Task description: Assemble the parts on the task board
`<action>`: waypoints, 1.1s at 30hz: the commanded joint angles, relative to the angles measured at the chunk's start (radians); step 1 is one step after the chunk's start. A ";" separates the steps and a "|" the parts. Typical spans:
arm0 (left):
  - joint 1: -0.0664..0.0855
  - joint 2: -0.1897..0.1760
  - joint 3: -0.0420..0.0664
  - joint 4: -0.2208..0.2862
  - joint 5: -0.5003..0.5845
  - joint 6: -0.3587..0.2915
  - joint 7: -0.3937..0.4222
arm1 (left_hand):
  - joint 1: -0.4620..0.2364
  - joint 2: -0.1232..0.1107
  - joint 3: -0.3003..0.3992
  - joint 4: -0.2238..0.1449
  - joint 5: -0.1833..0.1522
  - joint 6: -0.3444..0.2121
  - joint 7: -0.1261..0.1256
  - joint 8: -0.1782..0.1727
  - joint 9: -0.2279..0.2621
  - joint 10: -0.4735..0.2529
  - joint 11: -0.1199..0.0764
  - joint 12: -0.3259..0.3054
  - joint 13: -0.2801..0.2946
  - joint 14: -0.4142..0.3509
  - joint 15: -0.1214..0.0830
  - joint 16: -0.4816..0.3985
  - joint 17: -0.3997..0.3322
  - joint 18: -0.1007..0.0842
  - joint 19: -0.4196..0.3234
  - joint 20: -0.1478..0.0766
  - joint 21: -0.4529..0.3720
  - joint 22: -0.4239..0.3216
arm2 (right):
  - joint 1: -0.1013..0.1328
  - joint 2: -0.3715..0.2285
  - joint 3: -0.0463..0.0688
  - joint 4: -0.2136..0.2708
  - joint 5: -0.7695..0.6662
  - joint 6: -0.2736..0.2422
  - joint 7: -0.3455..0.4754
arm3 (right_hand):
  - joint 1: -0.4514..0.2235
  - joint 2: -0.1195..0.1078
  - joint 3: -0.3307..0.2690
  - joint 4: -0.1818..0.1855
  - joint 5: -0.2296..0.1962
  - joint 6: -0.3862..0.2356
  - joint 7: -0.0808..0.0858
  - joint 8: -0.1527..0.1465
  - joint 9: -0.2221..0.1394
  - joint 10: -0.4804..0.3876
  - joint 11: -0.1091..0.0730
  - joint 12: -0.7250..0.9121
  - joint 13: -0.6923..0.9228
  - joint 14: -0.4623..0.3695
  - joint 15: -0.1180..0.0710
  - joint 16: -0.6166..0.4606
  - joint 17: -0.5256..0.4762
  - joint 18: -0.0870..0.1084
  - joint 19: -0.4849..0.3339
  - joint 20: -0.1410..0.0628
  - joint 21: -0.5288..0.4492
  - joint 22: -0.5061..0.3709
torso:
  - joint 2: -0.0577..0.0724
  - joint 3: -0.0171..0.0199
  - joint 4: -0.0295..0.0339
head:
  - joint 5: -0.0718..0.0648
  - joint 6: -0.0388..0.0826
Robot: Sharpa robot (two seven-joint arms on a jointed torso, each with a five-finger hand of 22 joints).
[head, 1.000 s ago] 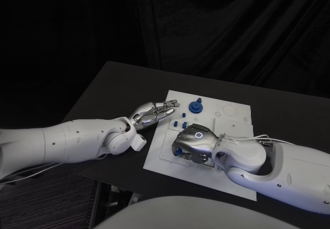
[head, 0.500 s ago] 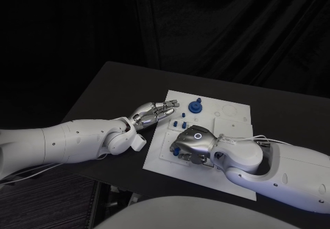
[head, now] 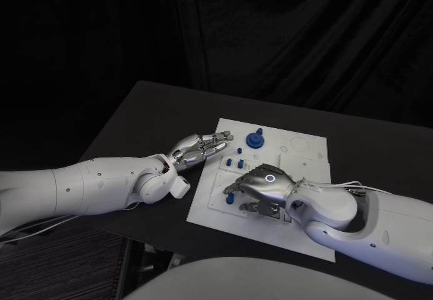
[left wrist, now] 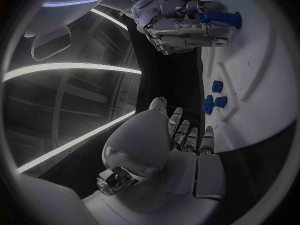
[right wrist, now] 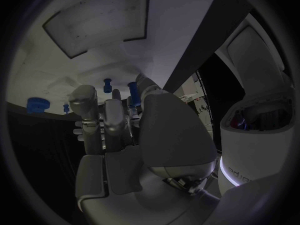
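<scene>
The right hand (head: 259, 190) has lowered slightly, letting go of a blue part (left wrist: 219, 18) on the task board (head: 302, 164); left hand (head: 200, 149) at 9 o'clock, fingers apart, empty.

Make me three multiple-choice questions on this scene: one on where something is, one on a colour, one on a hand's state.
1. Where is the left hand?
A. At the left edge of the task board
B. Over the board's far right corner
C. Off the table

2. What colour is the knobbed part standing at the board's far side?
A. Red
B. Blue
C. Green

3. What is the right hand doing?
A. Lying flat and open on the bare table
B. Pulling a cable
C. Letting go of a blue peg on the board

Answers:
1 A: the head view shows its fingers reaching the board's left edge.
2 B: it looks plainly blue against the white board.
3 C: the left wrist view shows the peg at its opening fingers.
</scene>
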 commanded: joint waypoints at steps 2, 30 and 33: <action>-0.002 -0.003 0.001 0.004 0.001 0.009 0.082 | 0.002 0.009 0.006 -0.001 0.003 -0.004 0.005 -0.005 -0.001 -0.004 0.001 -0.004 -0.001 0.000 0.009 -0.004 -0.001 0.011 0.001 0.005 0.002 0.001 | 0.005 -0.058 0.005 0.052 0.014 -0.258 0.051 | 0.033 -0.017 -0.017 0.030 0.004 -0.091 -0.016 -0.005 -0.038 -0.037 0.002 0.045 0.021 -0.007 0.002 -0.001 0.001 0.014 -0.002 -0.001 -0.006 0.109 | -0.001 0.0011 -0.0014 | -0.003 0.000; -0.003 -0.034 0.001 0.037 0.001 -0.049 0.115 | -0.011 0.001 -0.003 0.003 0.001 -0.056 -0.054 -0.012 -0.006 0.000 0.000 0.010 0.001 0.000 -0.013 -0.004 -0.001 0.018 0.000 -0.011 0.002 -0.001 | 0.151 -0.533 -0.001 0.226 0.819 0.053 -0.300 | -0.142 0.074 -0.066 0.048 0.130 0.253 0.082 0.302 0.110 0.730 -0.093 1.322 1.397 0.183 -0.054 0.324 0.465 -0.061 0.181 -0.055 0.435 0.210 | 0.000 -0.0040 -0.0034 | -0.151 0.000; -0.003 -0.032 0.001 0.037 0.001 -0.046 0.114 | -0.011 0.001 -0.003 0.003 0.001 -0.056 -0.054 -0.012 -0.006 0.000 0.000 0.010 0.001 0.000 -0.013 -0.004 -0.001 0.018 0.000 -0.011 0.002 -0.001 | 0.136 -0.549 -0.002 0.225 0.810 0.085 -0.378 | -0.208 0.079 -0.080 0.054 0.137 0.242 0.083 0.321 0.128 0.730 -0.092 1.322 1.397 0.183 -0.055 0.325 0.467 -0.077 0.206 -0.057 0.527 0.232 | 0.000 -0.0040 -0.0016 | -0.188 0.000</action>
